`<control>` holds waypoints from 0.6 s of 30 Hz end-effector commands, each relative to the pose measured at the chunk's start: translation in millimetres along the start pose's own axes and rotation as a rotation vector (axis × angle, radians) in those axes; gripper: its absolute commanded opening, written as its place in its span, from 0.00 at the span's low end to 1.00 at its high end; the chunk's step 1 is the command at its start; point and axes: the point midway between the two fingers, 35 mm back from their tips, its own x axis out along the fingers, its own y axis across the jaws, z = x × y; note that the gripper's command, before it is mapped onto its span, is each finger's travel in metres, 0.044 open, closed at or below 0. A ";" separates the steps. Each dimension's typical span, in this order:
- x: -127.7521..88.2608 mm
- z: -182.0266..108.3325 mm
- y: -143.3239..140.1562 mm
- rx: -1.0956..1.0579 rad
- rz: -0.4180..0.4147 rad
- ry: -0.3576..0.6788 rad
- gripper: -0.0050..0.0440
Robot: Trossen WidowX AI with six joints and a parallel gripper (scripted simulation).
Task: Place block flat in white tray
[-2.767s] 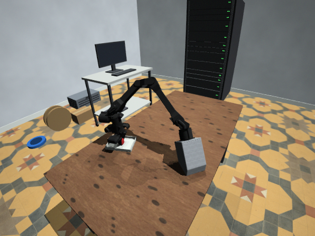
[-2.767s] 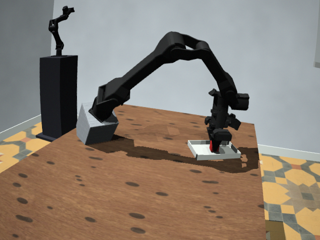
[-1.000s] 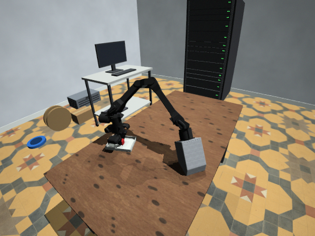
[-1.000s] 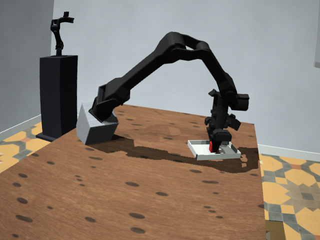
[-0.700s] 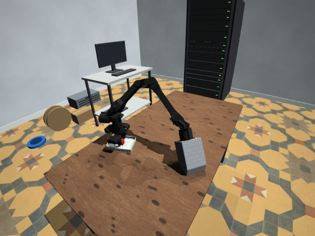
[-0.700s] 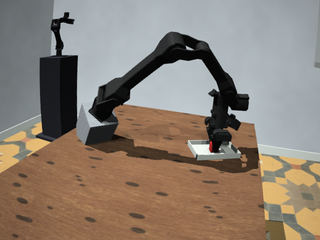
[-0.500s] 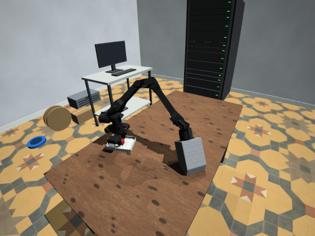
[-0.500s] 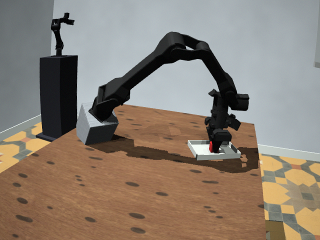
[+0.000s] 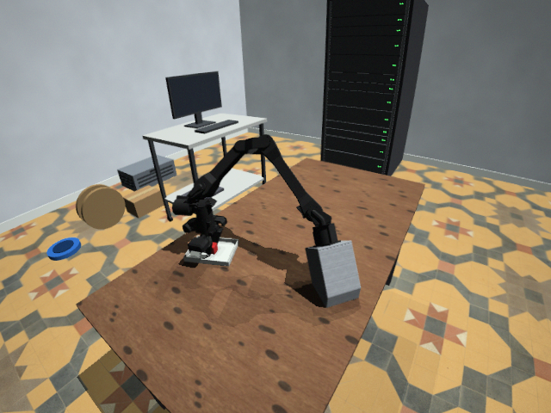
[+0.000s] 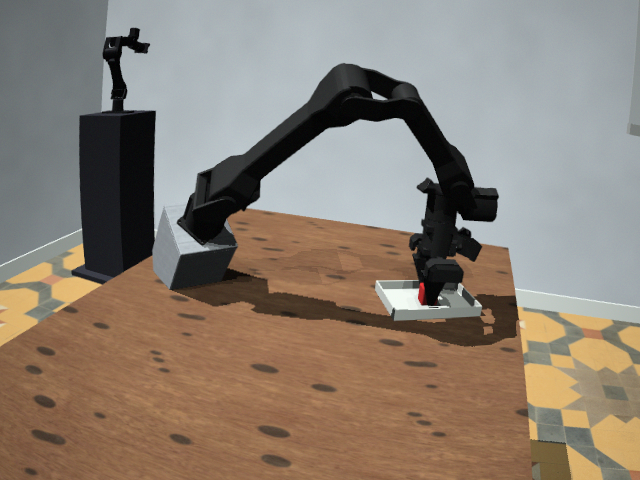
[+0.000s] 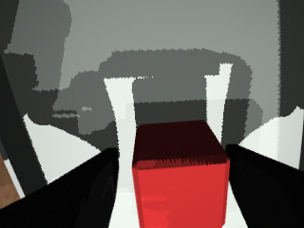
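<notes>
Jaws apart now, a thin gap on each side of the red block [image 11: 180, 184], with the gripper [image 11: 171, 199] holding nothing. Block down flat on the white floor of the tray [image 10: 400, 310], near the middle, at the far left part of the table [image 9: 267, 337]. Best to lift straight up, slow, without bumping the block or the low tray walls.

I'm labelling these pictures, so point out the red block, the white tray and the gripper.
red block [image 11: 180, 186], wrist view, front face.
white tray [image 10: 386, 296], exterior view, near left rim.
gripper [image 11: 171, 216], wrist view, midway between fingertips, open around the block.
</notes>
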 end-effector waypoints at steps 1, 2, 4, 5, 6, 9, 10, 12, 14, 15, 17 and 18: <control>-5.1 3.7 -1.7 0.007 0.007 -0.016 0.58; -5.1 3.7 -1.7 0.007 0.007 -0.016 0.58; -5.4 3.7 -1.7 0.007 0.007 -0.016 0.58; -5.8 3.7 -1.7 0.007 0.007 -0.016 0.58; -6.4 3.7 -1.7 0.007 0.007 -0.016 0.58; -7.2 3.7 -1.7 0.007 0.007 -0.016 0.58; -8.3 3.7 -1.7 0.007 0.007 -0.016 0.58; -11.4 3.6 -1.7 0.007 0.007 -0.016 0.58; -15.4 3.6 -1.8 0.007 0.007 -0.016 0.58; -17.8 3.5 -1.8 0.007 0.007 -0.016 0.58; -23.0 3.4 -1.8 0.007 0.007 -0.016 0.58; -25.9 3.4 -1.8 0.007 0.007 -0.016 0.58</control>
